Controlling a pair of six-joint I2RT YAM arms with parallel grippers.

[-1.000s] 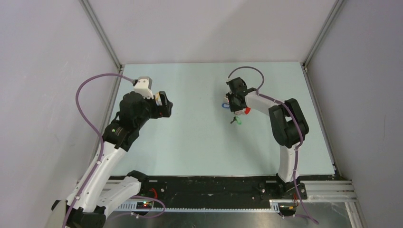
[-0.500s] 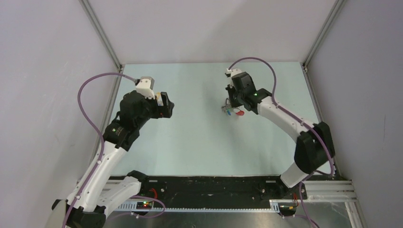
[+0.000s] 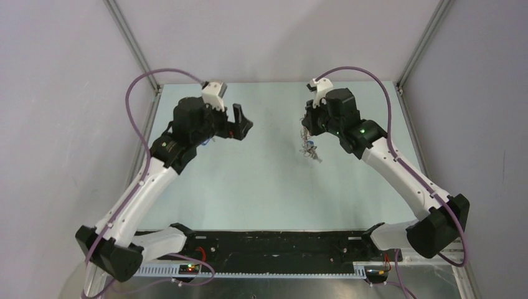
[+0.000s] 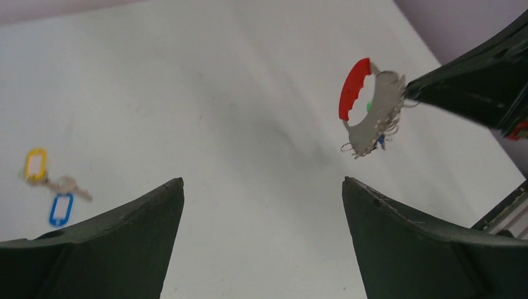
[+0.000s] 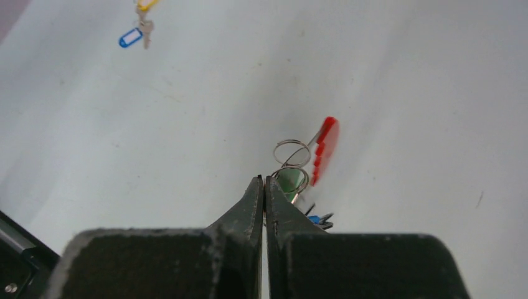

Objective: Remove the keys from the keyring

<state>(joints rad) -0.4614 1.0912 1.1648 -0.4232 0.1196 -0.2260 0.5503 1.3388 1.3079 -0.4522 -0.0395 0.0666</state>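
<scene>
Holding the keyring [image 4: 377, 103] up over the table [image 3: 261, 187], with the job only begun (as far as can be judged).

Pinches the thin metal edge of the keyring with the right gripper [image 5: 263, 180], jaws pressed flat together on it, and carries it in the air, clear of the table, red band [image 4: 352, 87] on the upper side. Points the left gripper [image 4: 263, 180] at the ring from the side, spread wide, empty, touching nothing. Shows some loose keys [image 4: 47, 187] with a yellow and a blue tag lying close together on the table, probably already taken off. Leaves several keys [image 4: 375, 138] hanging on the ring, a green and a blue tag among them (number too small to tell). Needs most likely the free gripper for pulling off the rest.
</scene>
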